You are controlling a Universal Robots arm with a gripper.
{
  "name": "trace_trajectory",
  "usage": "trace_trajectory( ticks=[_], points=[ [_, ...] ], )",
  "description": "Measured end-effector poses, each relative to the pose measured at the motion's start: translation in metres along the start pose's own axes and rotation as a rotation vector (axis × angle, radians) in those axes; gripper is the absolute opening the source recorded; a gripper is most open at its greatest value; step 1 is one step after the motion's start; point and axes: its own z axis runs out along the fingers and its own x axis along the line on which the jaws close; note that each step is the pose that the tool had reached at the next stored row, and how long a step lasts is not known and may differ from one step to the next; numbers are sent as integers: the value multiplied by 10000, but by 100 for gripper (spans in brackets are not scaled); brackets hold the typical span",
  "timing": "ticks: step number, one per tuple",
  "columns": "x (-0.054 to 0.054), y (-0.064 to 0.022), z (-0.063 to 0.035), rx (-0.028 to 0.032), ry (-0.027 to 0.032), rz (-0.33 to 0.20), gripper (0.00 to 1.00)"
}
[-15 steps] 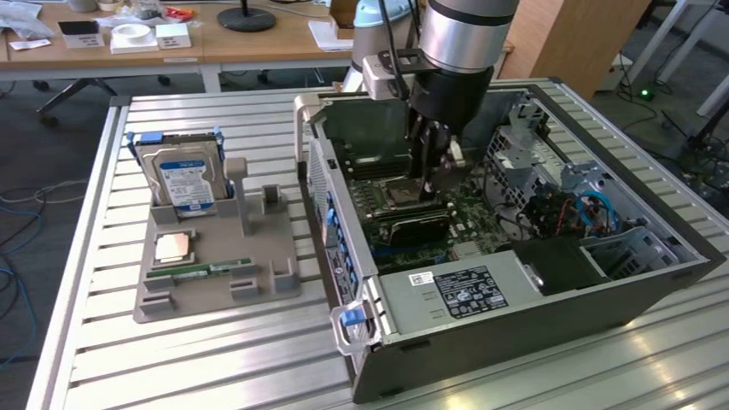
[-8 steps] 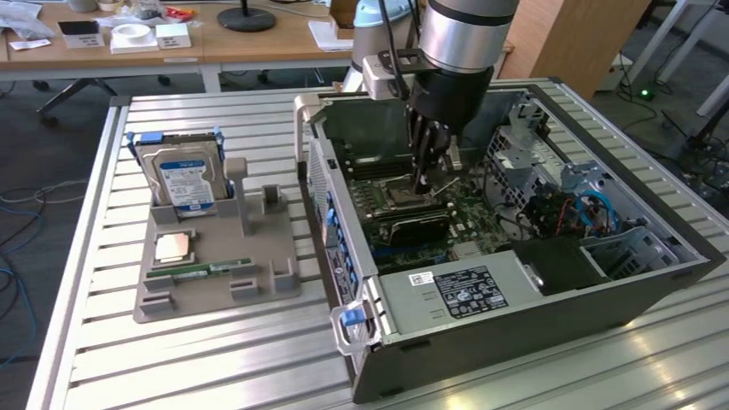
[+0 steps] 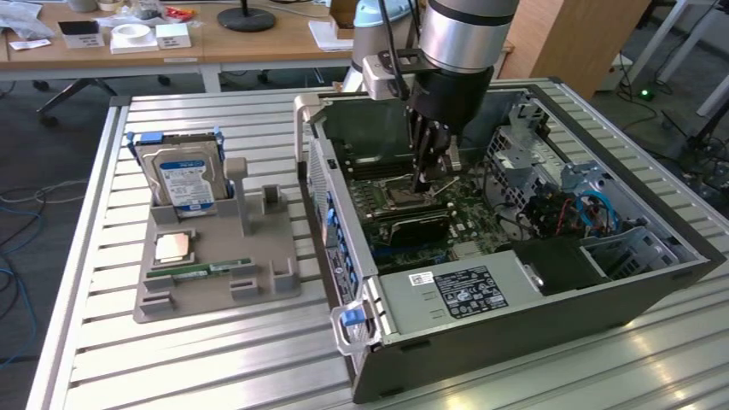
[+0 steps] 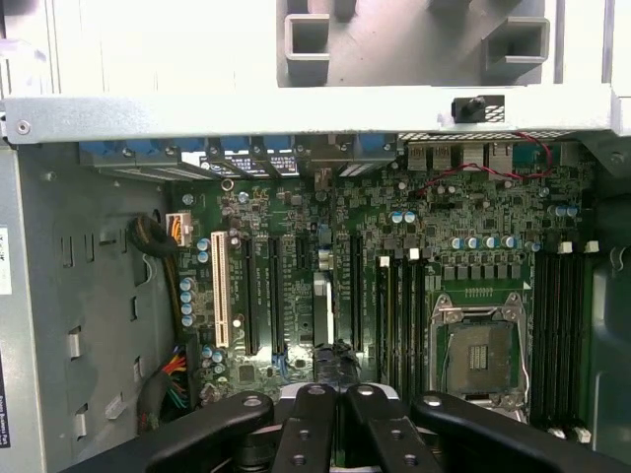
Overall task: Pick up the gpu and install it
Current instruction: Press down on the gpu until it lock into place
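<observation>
While I reach down into the open computer case (image 3: 341, 248), the exterior view shows my pincer (image 3: 424, 179) clenched tight, its fingers pressed together with nothing between them. The gpu (image 3: 411, 226) is the dark card standing on the board, close by my fingertips at about 6 o'clock from them. It is apart from them, I think, though the gap is small. Out at 9 o'clock from the case sits the grey holder (image 3: 217, 290). It has the hard drive (image 3: 188, 179) and the RAM stick (image 3: 211, 269) in it, and its tall posts have nothing between them.

From the wrist view, my pincer (image 4: 335, 434) is a bunch of black fingers squeezed shut over the motherboard (image 4: 444, 227). Just past the tips is a thin dark edge that I take for the gpu (image 4: 335, 360), seen from above. It stands among the long slots, beside the memory slots, with the processor socket (image 4: 480, 350) farther off.

So I judge the picking up is done and I am on the putting-in step. I cannot tell if the card is all the way down in its slot. Any push now would need to land flat on the card's top edge and go straight down, never sideways.
</observation>
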Motion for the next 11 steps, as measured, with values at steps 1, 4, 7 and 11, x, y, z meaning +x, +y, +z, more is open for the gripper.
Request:
trace_trajectory(
  ticks=[1, 4, 7, 11],
  points=[
    [0, 0, 0, 0, 0, 0, 11],
    [-2, -1, -1, -1, 2, -1, 11],
    [-20, 1, 3, -1, -33, 1, 11],
    [-59, 3, 18, -3, -71, 1, 11]
  ],
)
